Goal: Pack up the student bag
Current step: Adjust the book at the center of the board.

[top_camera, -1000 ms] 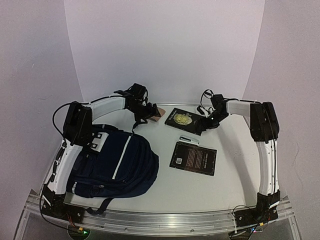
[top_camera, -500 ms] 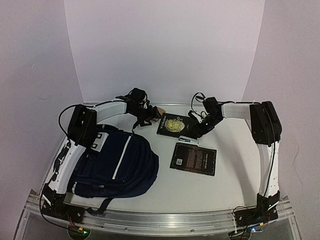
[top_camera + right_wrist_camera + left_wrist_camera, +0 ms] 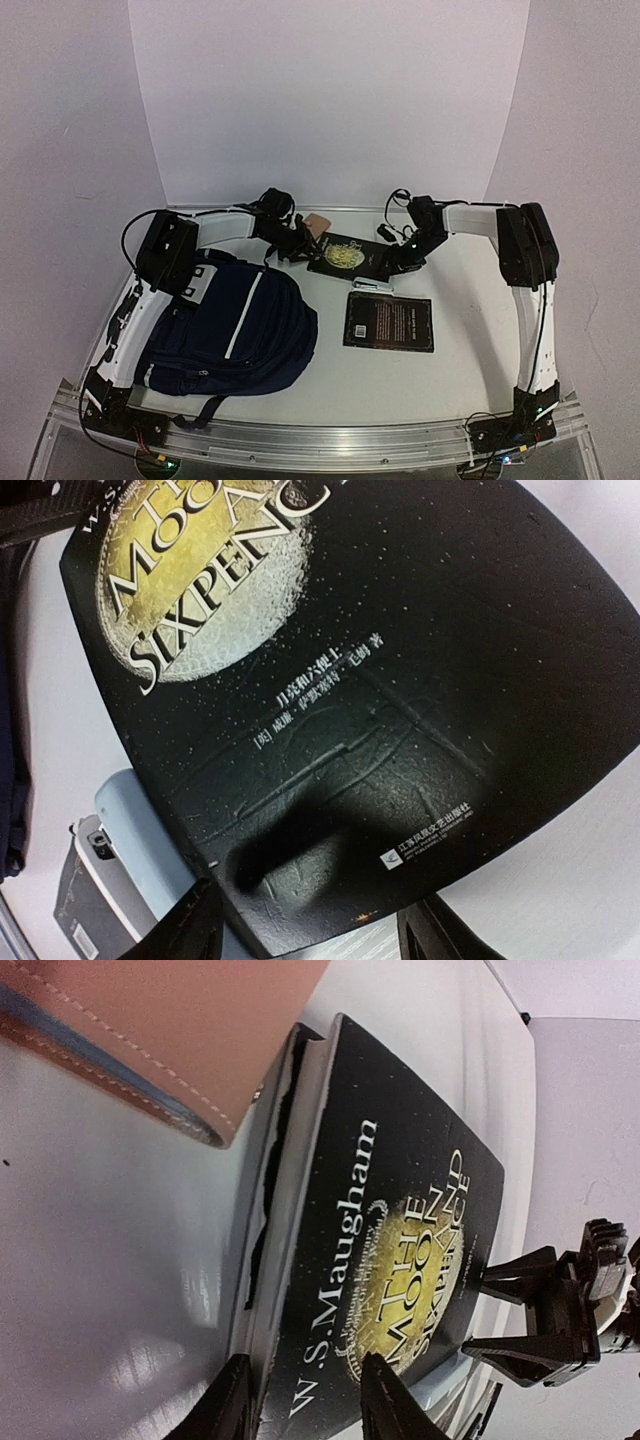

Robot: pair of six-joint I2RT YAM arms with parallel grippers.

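Black book (image 3: 340, 257) lies between released right end effector (image 3: 478, 1312) and left end effector (image 3: 308, 1365), grip unclear.

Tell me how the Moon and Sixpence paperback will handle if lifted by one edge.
The paperback looks thin and soft-covered, so it will probably sag or fan open from one edge. Its cover looks glossy in the right wrist view, so a grip may slip. The spine edge looks intact, but a hard pinch could tear it.

Left tool (image 3: 303, 1405) low, jaws narrow, perhaps gripping; right tool (image 3: 318, 932) opposite, jaws parted.
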